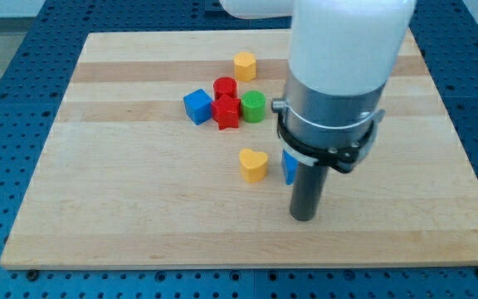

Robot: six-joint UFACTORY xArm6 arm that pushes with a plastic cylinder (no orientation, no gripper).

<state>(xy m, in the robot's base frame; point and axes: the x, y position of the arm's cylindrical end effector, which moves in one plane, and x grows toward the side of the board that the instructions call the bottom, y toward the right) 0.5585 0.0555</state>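
Observation:
My tip (304, 217) rests on the wooden board (139, 208) toward the view's bottom, right of centre. Nearest to it is a blue block (288, 167), just up and to the left, mostly hidden behind the rod; contact cannot be made out. A yellow heart-shaped block (253, 164) lies a little further left. Higher up sits a tight cluster: a blue cube (197, 106), a red star-like block (226, 112), a red cylinder (225, 87) and a green cylinder (253, 105). A yellow block (244, 65) stands alone above them.
The arm's white and grey body (338, 66) covers the board's upper right. A blue perforated table (23, 75) surrounds the board on all sides.

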